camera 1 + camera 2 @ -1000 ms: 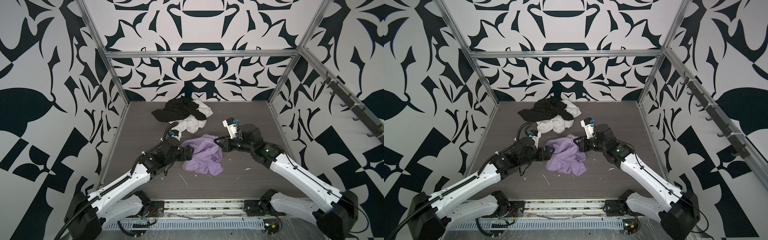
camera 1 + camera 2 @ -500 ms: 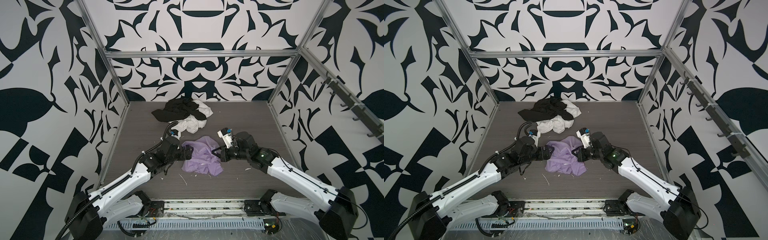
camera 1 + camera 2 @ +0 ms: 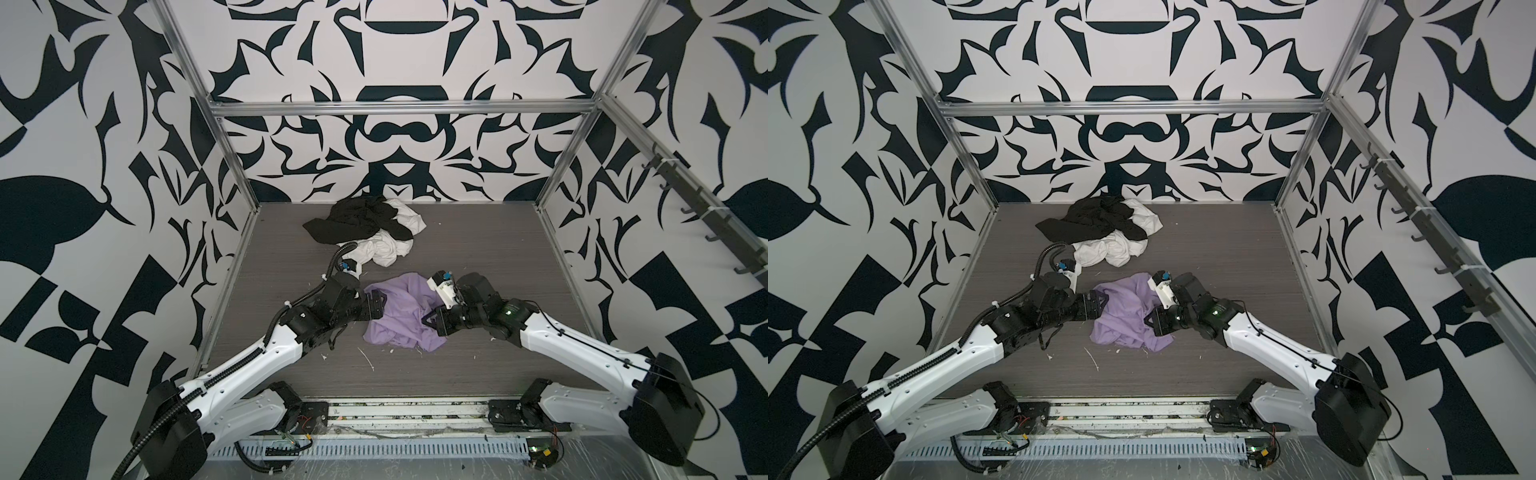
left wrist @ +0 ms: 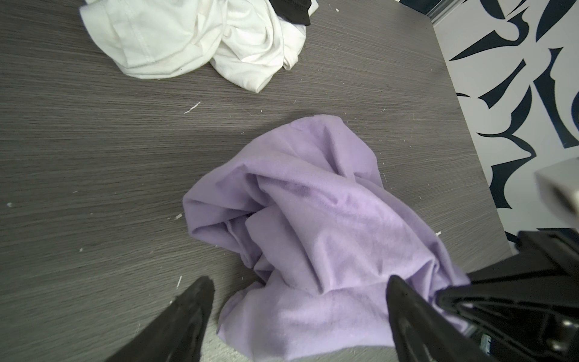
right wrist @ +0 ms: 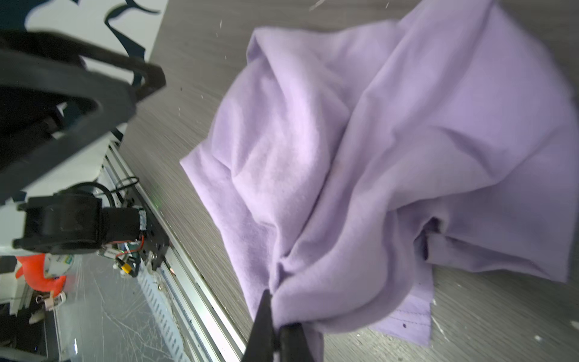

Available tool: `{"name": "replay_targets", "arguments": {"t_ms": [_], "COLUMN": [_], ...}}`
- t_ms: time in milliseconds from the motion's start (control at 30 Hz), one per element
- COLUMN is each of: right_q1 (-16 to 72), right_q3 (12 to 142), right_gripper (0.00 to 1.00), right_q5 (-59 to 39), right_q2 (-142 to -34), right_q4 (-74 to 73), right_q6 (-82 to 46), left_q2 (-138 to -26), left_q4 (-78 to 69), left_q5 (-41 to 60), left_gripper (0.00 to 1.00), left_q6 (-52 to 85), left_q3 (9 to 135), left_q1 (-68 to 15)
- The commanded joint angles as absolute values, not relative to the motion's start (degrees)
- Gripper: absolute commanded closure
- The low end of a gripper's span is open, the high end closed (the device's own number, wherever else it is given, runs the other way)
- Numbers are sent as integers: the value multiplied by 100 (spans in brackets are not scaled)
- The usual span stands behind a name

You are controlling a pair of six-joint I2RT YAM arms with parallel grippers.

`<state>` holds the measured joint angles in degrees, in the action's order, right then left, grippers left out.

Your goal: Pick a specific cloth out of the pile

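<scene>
While right end effector [image 5: 275,326] clamps lavender cloth [image 3: 405,311], bunched roughly round, left end effector [image 4: 297,291] agape astride it.

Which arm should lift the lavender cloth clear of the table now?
Right. The right jaws are shut on a fold of the cloth, which lies apart from the pile. The left jaws stand open at its other edge, gripping nothing.

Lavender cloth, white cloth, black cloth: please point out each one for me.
lavender cloth [image 3: 401,309], in a top view, on its crumpled middle.
white cloth [image 4: 188,40], in the left wrist view, on its wrinkled middle.
black cloth [image 3: 353,220], in a top view, on its middle.
</scene>
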<state>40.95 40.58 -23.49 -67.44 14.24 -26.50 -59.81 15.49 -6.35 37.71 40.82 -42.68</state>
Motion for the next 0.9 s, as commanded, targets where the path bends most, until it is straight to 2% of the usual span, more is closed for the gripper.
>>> {"name": "replay_targets", "arguments": {"t_ms": [0,567,867], "right_q1": [4172,4203,4203], "right_q3": [3941,3398,3274], "right_gripper": [100,100,100], "right_q5": [-2349,-2408,-2469], "right_q2": [-6840,-7708,-7696], "right_q4": [1169,417,200], "right_q6": [-2520,-2507,-2611], "left_q2": [-5968,-5967,-6005], "left_q4": [1573,1443,1415], "left_q5": [-667,-666,-606], "left_gripper": [11,11,11], "left_q6": [3814,3894,3869], "left_q3": [4246,4131,4159], "left_q1": [-4222,-4170,-4061]}}
